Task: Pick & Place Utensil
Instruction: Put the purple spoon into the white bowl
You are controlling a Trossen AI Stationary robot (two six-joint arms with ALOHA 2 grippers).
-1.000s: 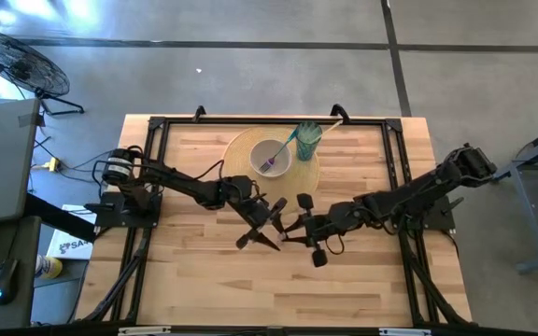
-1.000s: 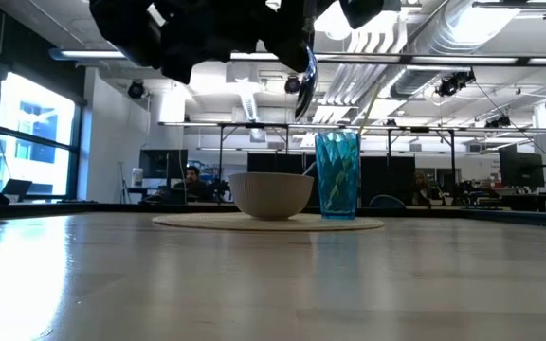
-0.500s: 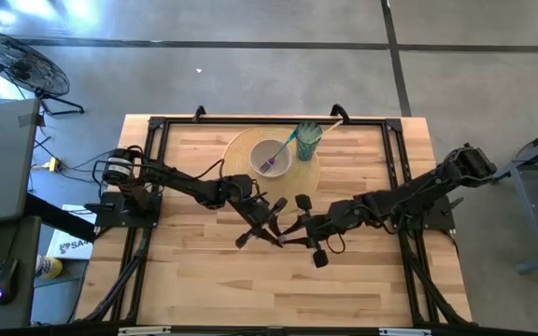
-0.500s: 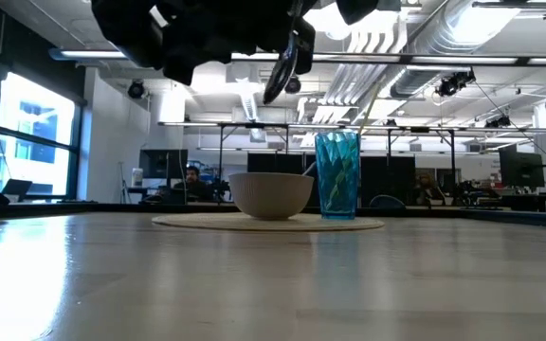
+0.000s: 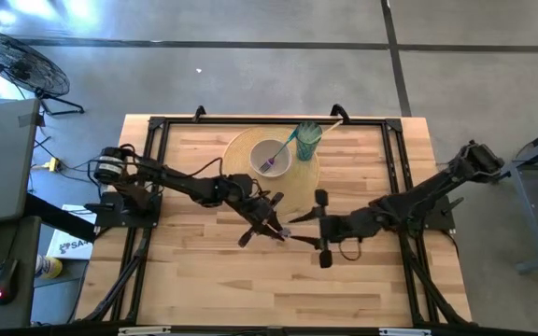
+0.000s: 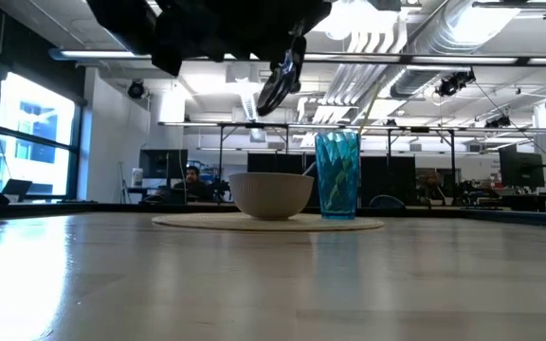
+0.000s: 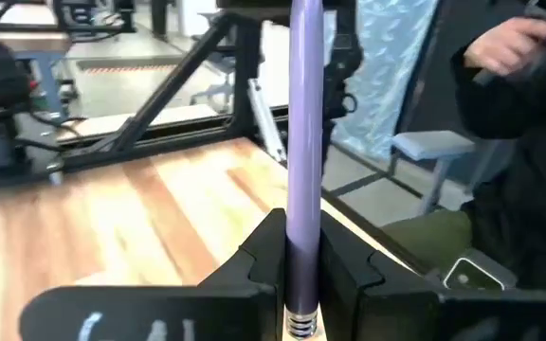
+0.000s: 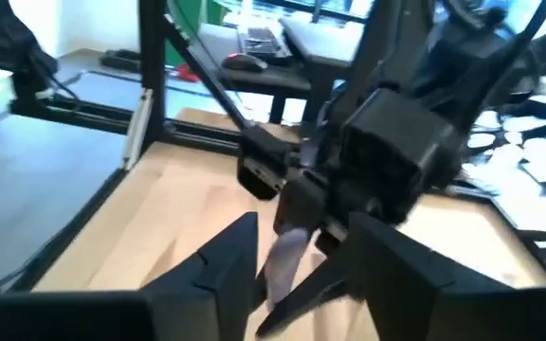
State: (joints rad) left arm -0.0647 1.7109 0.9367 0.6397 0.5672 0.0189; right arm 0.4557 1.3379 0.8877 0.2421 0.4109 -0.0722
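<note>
A utensil with a purple handle (image 7: 303, 142) and a metal head (image 6: 277, 81) is held above the table's middle by my left gripper (image 5: 273, 228), which is shut on it. My right gripper (image 5: 301, 233) stands open just to the right of the handle's free end (image 5: 287, 233), its fingers (image 8: 227, 258) either side of it without touching. A white bowl (image 5: 271, 157) holding a purple fork and a teal cup (image 5: 306, 138) holding a teal utensil stand on a round mat (image 5: 299, 177) at the far middle. My left gripper pinches the utensil's purple handle between its two fingers (image 7: 265, 254), close to the ribbed metal collar (image 7: 301, 324) at the head end. The handle runs on along the fingers and past their tips. The utensil is lifted clear of the table, its head (image 6: 277, 81) hanging slanted.
A black frame (image 5: 157, 131) runs round the table's far and side edges. Bare wood (image 5: 250, 289) lies toward the near edge. Beyond the table stand a fan (image 5: 17, 61) and desks; a person's sleeve (image 7: 519, 85) shows in the left wrist view.
My left gripper has shut on the utensil's handle. My right gripper has opened, let go of the handle and drawn back toward the table's right edge. The utensil's head has tipped from upright to slanted.
</note>
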